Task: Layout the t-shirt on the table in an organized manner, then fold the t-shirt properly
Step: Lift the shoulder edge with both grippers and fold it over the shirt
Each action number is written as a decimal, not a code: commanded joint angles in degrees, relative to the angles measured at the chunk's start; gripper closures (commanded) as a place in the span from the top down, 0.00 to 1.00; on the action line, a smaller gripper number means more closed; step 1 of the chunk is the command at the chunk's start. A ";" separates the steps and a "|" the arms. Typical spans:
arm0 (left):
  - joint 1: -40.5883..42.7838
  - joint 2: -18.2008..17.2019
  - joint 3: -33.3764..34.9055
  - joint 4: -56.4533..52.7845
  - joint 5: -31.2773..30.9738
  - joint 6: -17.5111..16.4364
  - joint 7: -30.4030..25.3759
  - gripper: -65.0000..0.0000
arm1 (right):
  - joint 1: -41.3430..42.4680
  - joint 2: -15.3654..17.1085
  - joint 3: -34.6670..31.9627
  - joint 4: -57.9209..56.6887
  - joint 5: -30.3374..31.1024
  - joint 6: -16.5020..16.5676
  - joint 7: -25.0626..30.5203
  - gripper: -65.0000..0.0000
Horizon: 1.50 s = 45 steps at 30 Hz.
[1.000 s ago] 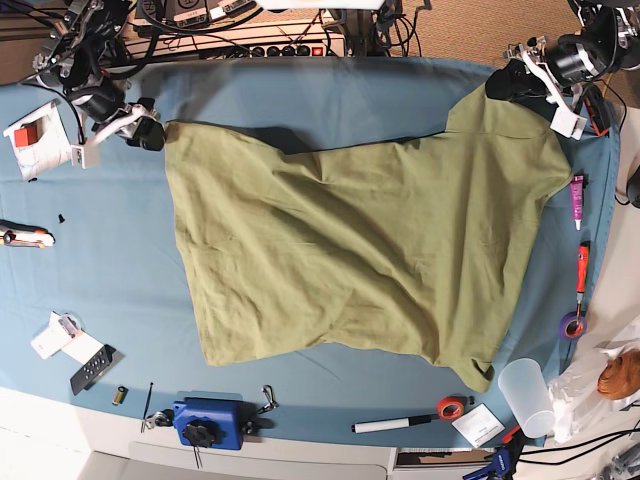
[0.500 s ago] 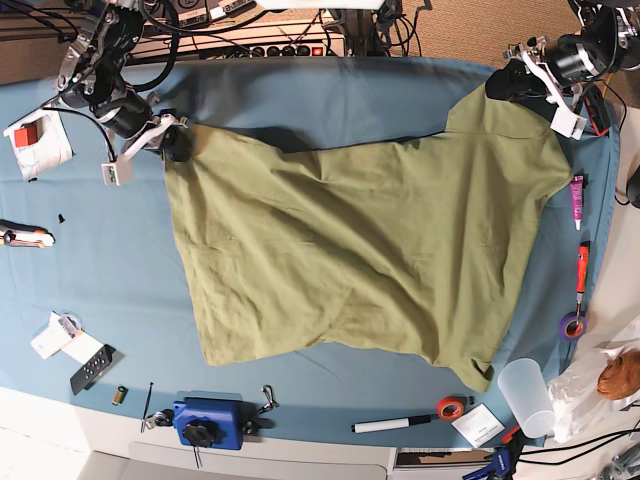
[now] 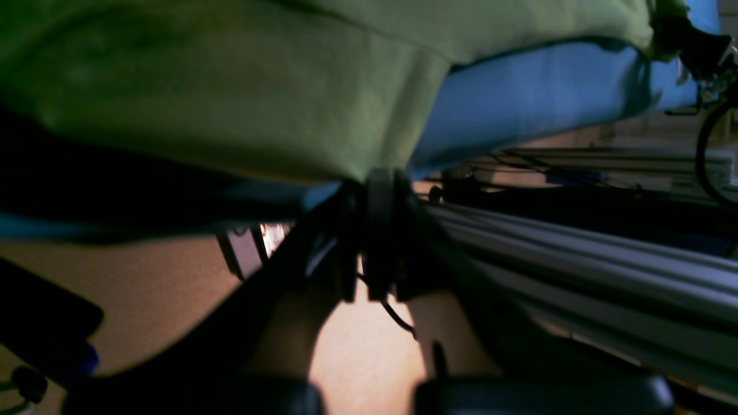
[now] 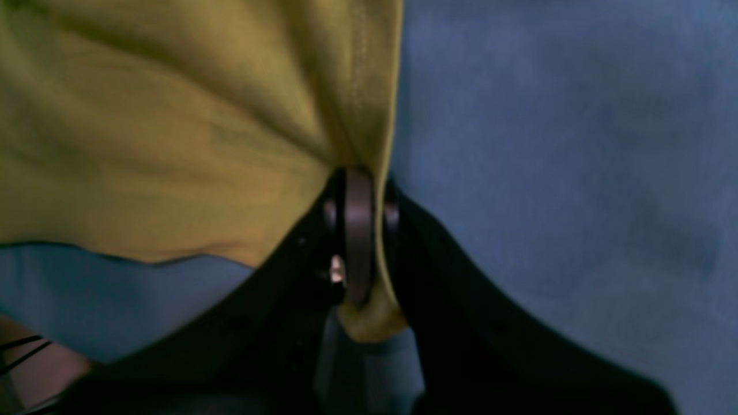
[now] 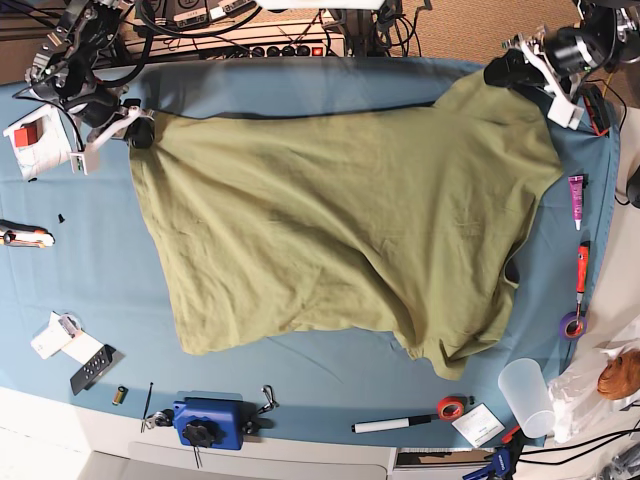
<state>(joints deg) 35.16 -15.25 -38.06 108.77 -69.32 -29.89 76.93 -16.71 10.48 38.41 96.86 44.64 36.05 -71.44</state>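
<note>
Now both arms hold the t-shirt [image 5: 330,220] by its far edge. The right gripper [image 4: 360,242] is pinched closed on a bunched corner of the cloth, which fans out above and to its left in the wrist view. The left gripper [image 3: 377,230] is also closed on the shirt's edge, with green fabric spreading above it and the blue table [image 5: 90,260] showing beyond on its right.

The step in hand looks like spreading the shirt flat. To do it well, the two grippers should pull apart evenly, so the edge between them goes taut without lifting high, then draw the cloth across the table and lower it together so no fold gets trapped under it. Too hard a pull could slip the fabric out of one pinch; an uneven one would leave the shirt skewed.

The shirt lies mostly on the table, stretched from one gripper to the other, so its long axis runs along the line joining them. The held edge is nearly straight. Away from the grippers, the free edge slants: the corner below the left gripper hangs further toward the table's front than the one below the right gripper. It still has light wrinkles, and I cannot tell which end is the collar.
</note>
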 commanded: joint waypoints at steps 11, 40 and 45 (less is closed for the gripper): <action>4.87 -0.66 -0.37 0.87 -1.99 -0.22 0.76 0.00 | -2.67 0.92 0.70 0.66 3.82 0.44 -1.16 0.00; 3.13 -0.63 -0.37 8.81 -3.26 -2.38 -2.47 0.00 | -5.29 0.76 0.70 9.18 8.35 1.70 -0.44 0.00; 0.35 -0.63 -0.37 11.50 4.96 -2.99 -8.87 0.00 | -2.05 0.76 0.70 9.18 8.39 1.70 0.74 0.00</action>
<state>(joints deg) 35.18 -15.25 -38.06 119.39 -63.11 -32.84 68.69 -19.00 10.44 38.68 105.06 51.96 37.54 -72.14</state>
